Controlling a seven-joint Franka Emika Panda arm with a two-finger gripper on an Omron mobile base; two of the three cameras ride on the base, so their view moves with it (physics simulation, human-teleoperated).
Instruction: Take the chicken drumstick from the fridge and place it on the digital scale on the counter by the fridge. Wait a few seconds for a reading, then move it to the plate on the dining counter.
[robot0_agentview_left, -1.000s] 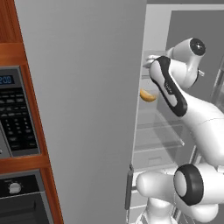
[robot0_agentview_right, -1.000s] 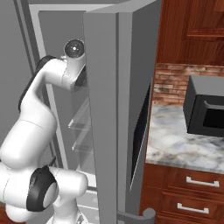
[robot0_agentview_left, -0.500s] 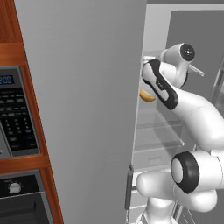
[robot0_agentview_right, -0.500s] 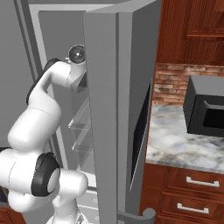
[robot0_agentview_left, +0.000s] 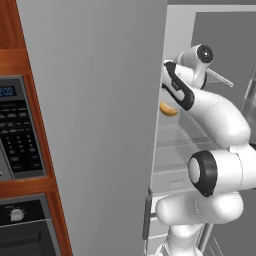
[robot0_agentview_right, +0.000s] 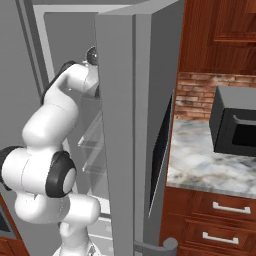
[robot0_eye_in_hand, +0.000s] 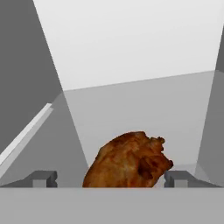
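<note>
**Tool wide around drumstick inside fridge**

Left base view: white arm with dark joints (robot0_agentview_left: 215, 120) reaching into the tall grey-silver fridge (robot0_agentview_left: 100, 100) past its open door. Small yellow-orange piece, likely some other food (robot0_agentview_left: 168, 109), peeking out on a white shelf just beside the arm's wrist.

Right base view: same arm (robot0_agentview_right: 55, 125) bent into the fridge interior, wrist hidden behind the open grey door (robot0_agentview_right: 132, 125). To the right, grey-white marble worktop (robot0_agentview_right: 200, 160) over reddish-brown drawers with silver bar handles, black boxy appliance (robot0_agentview_right: 235, 122) standing on it.

Hand view: small brown chicken drumstick (robot0_eye_in_hand: 129, 162) lying on the pale fridge shelf, between the two dark fingertips (robot0_eye_in_hand: 180, 178) of the tool (robot0_eye_in_hand: 111, 179). Jaws spread wide, one tip on each side, not visibly pressing on the meat; contact impossible to tell.
</note>
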